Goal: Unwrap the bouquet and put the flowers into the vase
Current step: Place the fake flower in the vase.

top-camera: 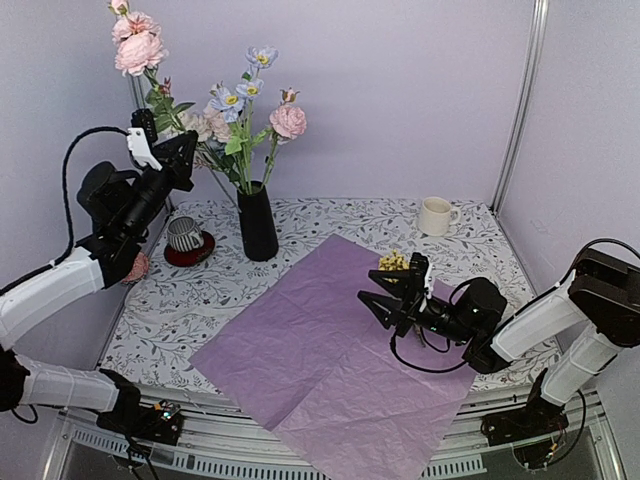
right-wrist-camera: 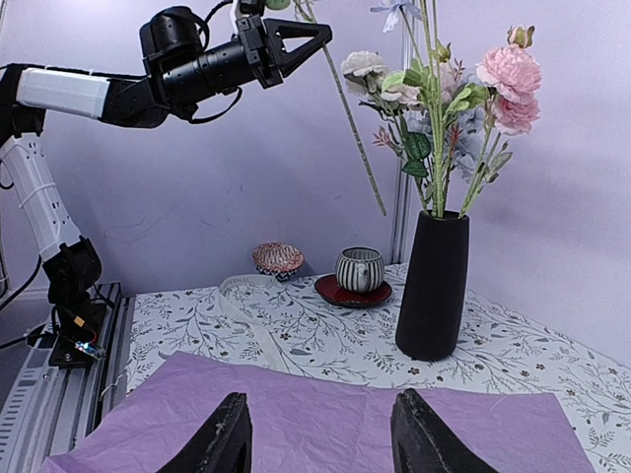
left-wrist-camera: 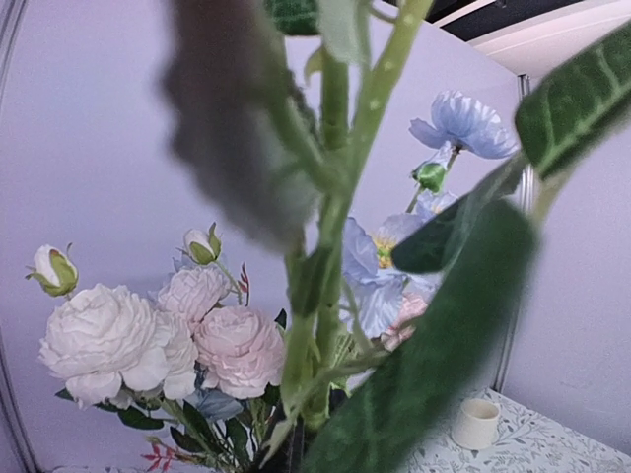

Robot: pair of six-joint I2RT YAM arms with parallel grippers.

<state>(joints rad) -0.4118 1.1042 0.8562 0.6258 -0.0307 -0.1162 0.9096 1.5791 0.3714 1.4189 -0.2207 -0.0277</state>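
The lilac paper sheet (top-camera: 330, 370) lies flat on the surface (top-camera: 200, 300), right under your right fingers (right-wrist-camera: 222, 434). Those are spread, with nothing between them. The black vase (top-camera: 257, 225) stands below your left fingers (top-camera: 180, 152) and off toward the right arm's side. It already holds a bunch of flowers (top-camera: 240, 105).

Your left fingers are pressed together on one long green stem (right-wrist-camera: 355, 138). Its pink blooms (top-camera: 138, 48) sit above the fingers, and its bare tail hangs below them. The tip is near the vase mouth but still apart from the rim.

The step in hand looks like seating this stem. Carry the tip over the mouth first and aim for a gap among the stems already there. Then lower straight, and keep the pinch until the tail is well inside. A sideways push could tip the slim vase.

A small yellow cluster (top-camera: 393, 262) lies just beyond your right fingers, and it does not touch them. The left wrist view is filled with blurred leaves and stem, so the left fingers do not show there. From above, the stem's tip is lost against the bunch.
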